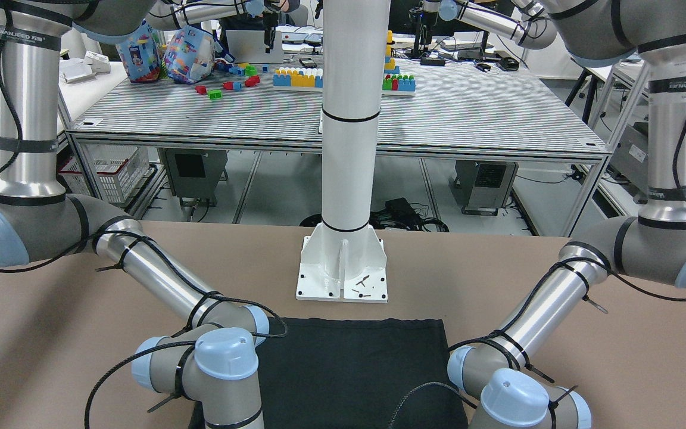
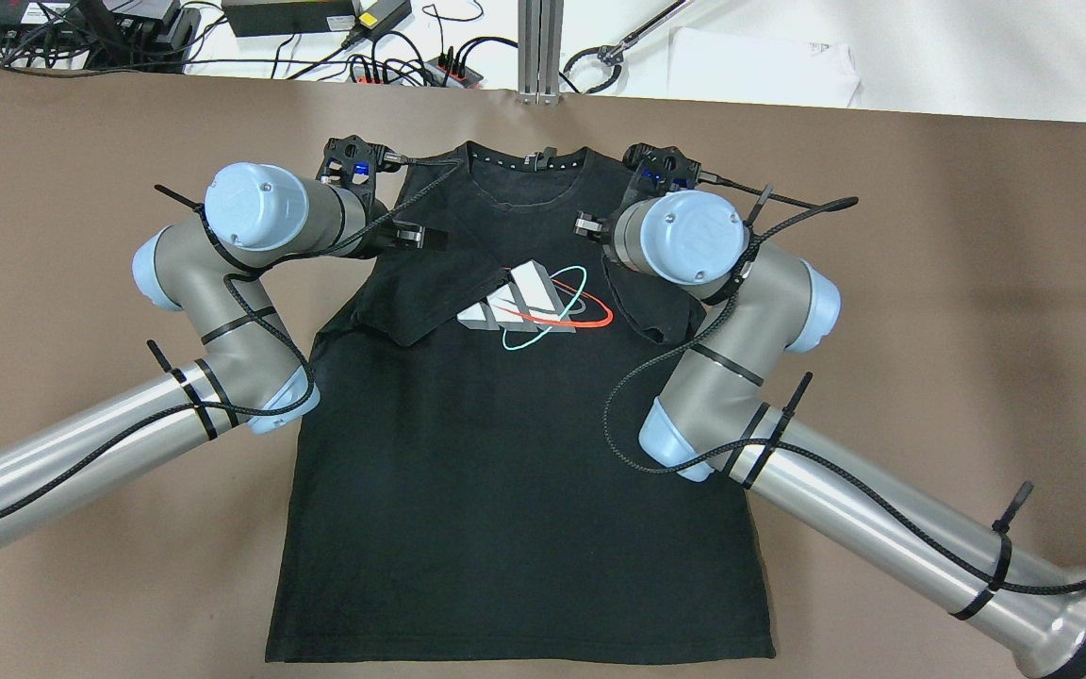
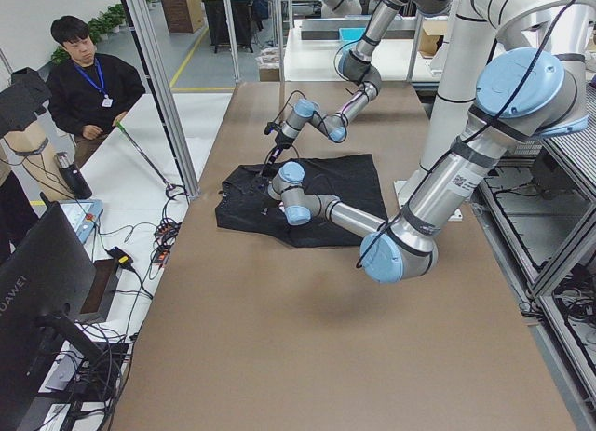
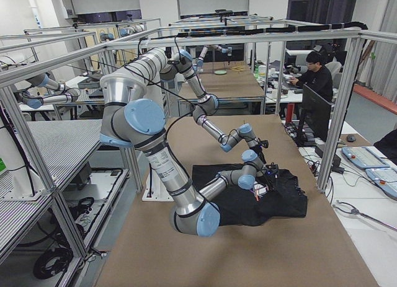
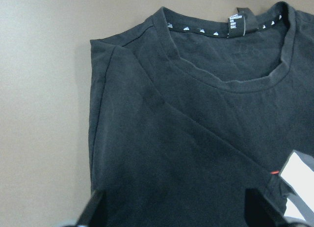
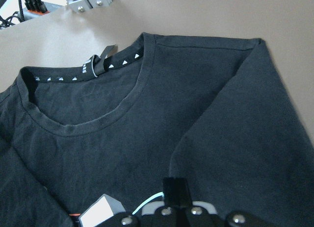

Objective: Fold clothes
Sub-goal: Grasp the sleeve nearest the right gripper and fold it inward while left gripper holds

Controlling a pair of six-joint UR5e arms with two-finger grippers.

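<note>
Jaws of left gripper [image 5: 174, 210] spread wide over black T-shirt [image 5: 196, 138], right gripper [image 6: 176, 190] jaws pressed together

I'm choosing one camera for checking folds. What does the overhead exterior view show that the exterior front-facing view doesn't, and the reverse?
Only overhead: the collar, the printed logo and the folded-in sleeves. Only front-facing: the white pillar on its base, and a far table with toy blocks. Both: the black T-shirt lying on the brown table, with the left arm and right arm bent over it.
</note>
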